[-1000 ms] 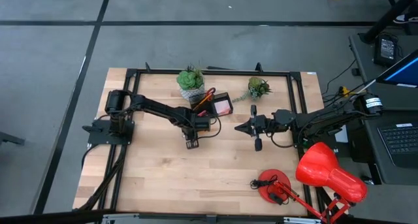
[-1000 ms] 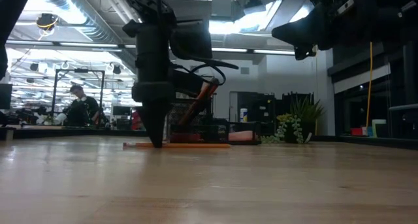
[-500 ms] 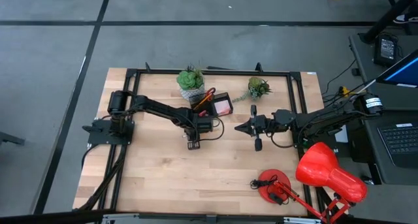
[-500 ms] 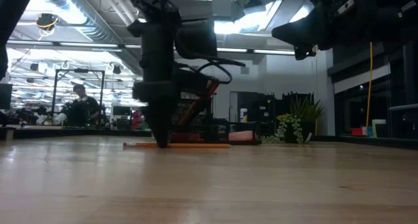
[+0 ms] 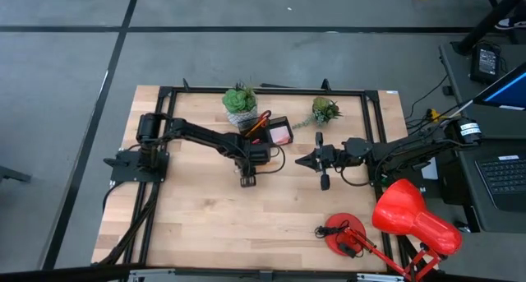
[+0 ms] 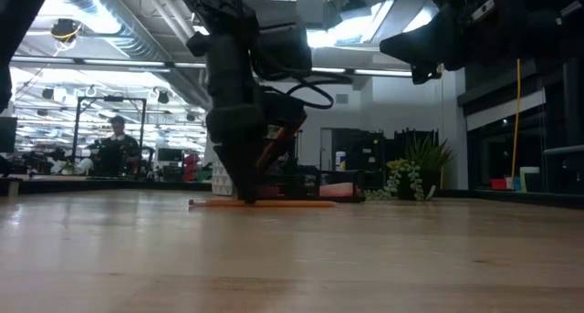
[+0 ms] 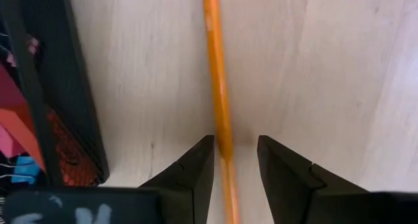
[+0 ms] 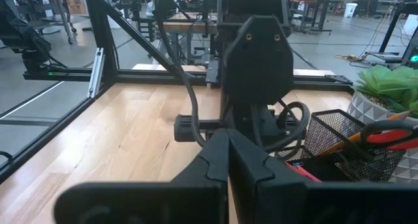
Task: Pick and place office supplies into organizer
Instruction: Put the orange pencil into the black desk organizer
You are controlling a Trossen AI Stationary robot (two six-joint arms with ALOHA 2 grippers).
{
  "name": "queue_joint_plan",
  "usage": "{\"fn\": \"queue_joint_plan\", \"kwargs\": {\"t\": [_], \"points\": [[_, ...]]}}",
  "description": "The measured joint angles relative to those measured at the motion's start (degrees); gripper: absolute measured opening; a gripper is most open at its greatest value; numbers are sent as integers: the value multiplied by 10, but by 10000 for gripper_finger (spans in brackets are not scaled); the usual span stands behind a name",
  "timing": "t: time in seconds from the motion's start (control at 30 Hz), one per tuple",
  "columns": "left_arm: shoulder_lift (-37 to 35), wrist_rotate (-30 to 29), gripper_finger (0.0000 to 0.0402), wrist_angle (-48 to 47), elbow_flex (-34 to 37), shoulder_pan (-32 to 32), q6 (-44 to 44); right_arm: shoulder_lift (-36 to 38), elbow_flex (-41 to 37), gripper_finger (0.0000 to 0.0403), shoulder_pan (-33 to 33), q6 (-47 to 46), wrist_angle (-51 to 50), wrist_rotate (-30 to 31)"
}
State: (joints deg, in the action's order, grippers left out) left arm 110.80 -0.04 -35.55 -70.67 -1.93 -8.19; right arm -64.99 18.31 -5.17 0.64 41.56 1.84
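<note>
I count two arms, two potted plants (image 5: 240, 102) (image 5: 325, 111), one red lamp (image 5: 411, 219), one organizer (image 5: 275, 131), and one orange pencil (image 7: 217, 87) on the bench.

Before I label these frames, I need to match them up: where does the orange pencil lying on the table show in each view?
High view: mostly hidden under the left pincer, just in front of the organizer.
Low view: orange pencil flat on the table, at the foot of the left arm.
Left wrist view: runs lengthwise between the pincer's open fingers.
Right wrist view: not visible.
Shared landmark: the black organizer, beside the pencil.
</note>
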Motion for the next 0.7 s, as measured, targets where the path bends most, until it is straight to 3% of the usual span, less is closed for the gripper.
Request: {"fn": "queue_joint_plan", "kwargs": {"t": [0.7], "points": [[1,-23,114,33,-1,-2,20,0,0,7,0,-1,0,0]]}}
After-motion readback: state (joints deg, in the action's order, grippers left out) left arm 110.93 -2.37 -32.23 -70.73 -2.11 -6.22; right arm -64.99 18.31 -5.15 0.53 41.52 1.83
